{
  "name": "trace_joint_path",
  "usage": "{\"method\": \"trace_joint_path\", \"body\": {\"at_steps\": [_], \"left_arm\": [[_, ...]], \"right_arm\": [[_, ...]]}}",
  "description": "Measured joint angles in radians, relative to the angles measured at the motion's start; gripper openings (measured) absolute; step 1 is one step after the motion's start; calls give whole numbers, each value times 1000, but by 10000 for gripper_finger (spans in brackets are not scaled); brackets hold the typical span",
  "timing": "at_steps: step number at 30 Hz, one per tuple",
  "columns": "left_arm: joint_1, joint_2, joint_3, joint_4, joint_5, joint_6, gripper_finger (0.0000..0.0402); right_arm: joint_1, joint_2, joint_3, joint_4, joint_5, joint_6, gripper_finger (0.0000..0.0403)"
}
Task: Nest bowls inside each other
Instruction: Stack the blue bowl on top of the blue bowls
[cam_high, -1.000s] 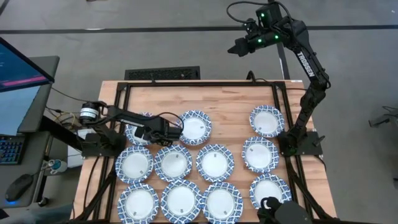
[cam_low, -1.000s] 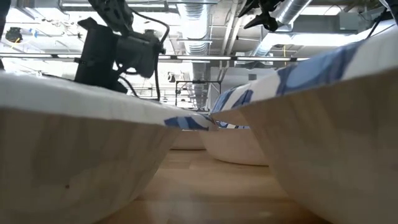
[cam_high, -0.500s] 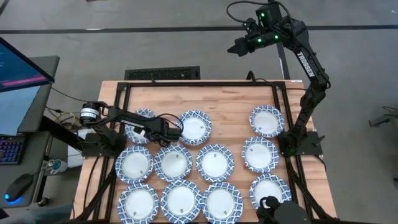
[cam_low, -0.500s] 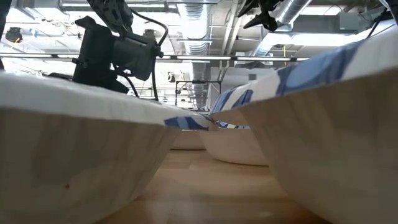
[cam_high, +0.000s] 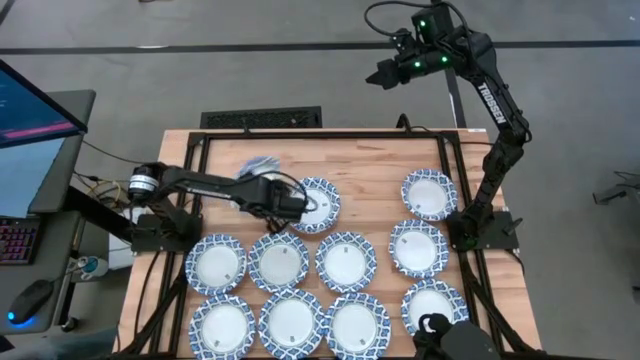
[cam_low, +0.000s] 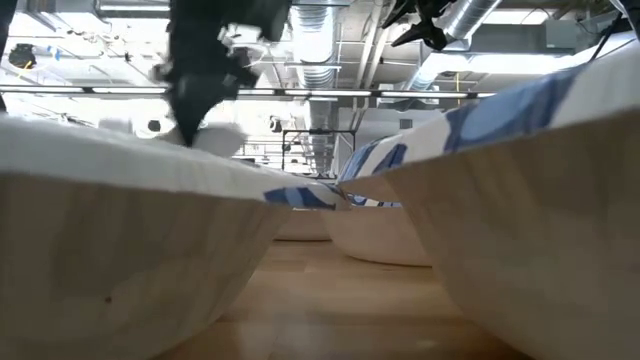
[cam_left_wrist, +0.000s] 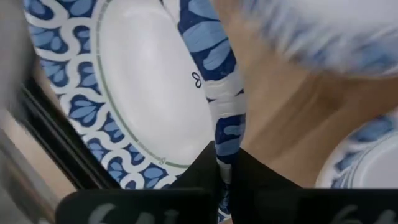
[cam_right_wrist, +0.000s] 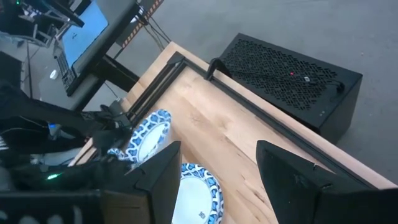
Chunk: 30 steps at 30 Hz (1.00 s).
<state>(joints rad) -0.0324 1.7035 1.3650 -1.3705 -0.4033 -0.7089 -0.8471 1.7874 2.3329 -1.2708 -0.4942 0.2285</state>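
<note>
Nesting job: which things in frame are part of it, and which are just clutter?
Part of the job:
- bowl pinched by its rim in the left end effector, lifted and tilted
- bowls on the table
- bowl beside it, possibly the target
- right end effector, open, parked high beyond the table

Clutter:
- black vented box
- monitor
- keyboard
</note>
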Motion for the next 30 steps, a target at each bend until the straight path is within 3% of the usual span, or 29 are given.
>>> {"method": "trace_joint_path", "body": {"at_steps": [4,7,10,13,20,30], "left_arm": [[-36,-1,152,61,-81,437,0],[-61,-1,191,143,-39,772,0],[-62,4,185,115,18,963,0],[-51,35,174,110,8,1037,0],[-60,129,134,196,-128,1237,0],[-63,244,134,325,-34,1159,0]], "right_arm": [[0,0,0,0,1,7,230],[0,0,0,-2,1,9,230],[0,0,0,-17,0,29,230],[0,0,0,-43,-1,33,230],[0,0,0,-62,-1,33,230],[-4,0,0,-62,-1,33,230]]}}
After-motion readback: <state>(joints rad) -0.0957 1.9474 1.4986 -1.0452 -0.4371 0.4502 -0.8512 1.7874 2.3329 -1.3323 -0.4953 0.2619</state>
